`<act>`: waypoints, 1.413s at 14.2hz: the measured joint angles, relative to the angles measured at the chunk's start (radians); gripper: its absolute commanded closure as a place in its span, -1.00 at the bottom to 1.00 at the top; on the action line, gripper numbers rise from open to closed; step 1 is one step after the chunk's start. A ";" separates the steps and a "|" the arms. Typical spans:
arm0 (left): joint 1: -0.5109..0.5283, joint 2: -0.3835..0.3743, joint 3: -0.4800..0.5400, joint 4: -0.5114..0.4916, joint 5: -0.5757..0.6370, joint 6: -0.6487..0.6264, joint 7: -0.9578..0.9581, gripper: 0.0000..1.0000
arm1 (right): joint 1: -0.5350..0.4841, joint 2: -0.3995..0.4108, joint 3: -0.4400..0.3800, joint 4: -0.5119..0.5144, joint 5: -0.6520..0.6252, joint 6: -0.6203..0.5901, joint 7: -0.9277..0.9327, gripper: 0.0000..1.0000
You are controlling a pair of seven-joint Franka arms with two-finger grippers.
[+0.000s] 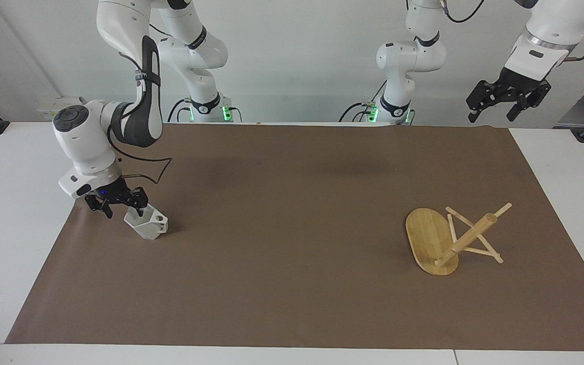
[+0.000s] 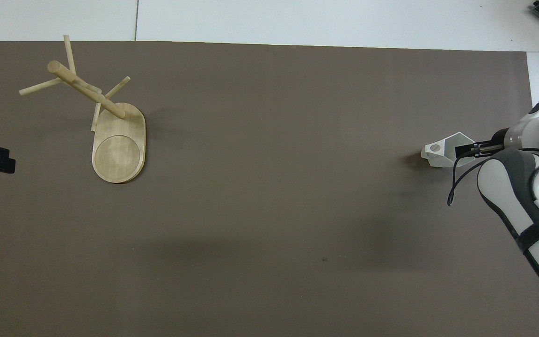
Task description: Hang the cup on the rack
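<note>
The white faceted cup (image 1: 146,226) sits on the brown mat at the right arm's end of the table, its pierced handle turned toward the middle; it also shows in the overhead view (image 2: 441,151). My right gripper (image 1: 122,208) is open just above the cup's rim, one finger at the rim's edge; its tip shows in the overhead view (image 2: 466,150). The bamboo rack (image 1: 431,238) stands upright at the left arm's end, its post (image 2: 87,91) rising up off the mat. My left gripper (image 1: 506,100) waits open, raised high.
The brown mat (image 1: 292,263) covers most of the white table (image 1: 8,228). The cup sits close to the mat's edge. The rack's thin pegs (image 1: 474,248) stick out in the air, clear of the mat.
</note>
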 measured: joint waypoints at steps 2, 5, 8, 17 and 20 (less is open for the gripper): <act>0.000 0.000 0.000 0.000 0.000 0.000 0.000 -1.00 | 0.000 0.000 0.000 -0.003 0.000 0.000 0.000 0.05; 0.000 0.000 0.000 0.000 0.000 0.000 0.000 -1.00 | 0.000 0.000 0.000 -0.004 0.000 0.000 0.000 0.71; 0.000 0.000 0.000 0.000 0.000 0.000 0.000 -1.00 | 0.000 0.000 0.000 -0.003 0.014 0.001 0.000 1.00; 0.000 0.000 0.000 0.000 0.000 0.000 0.000 -1.00 | -0.001 -0.006 -0.002 0.010 0.091 -0.007 0.000 1.00; 0.000 0.000 0.000 0.000 0.000 0.000 0.000 -1.00 | -0.001 -0.008 -0.002 0.085 0.094 -0.104 0.003 1.00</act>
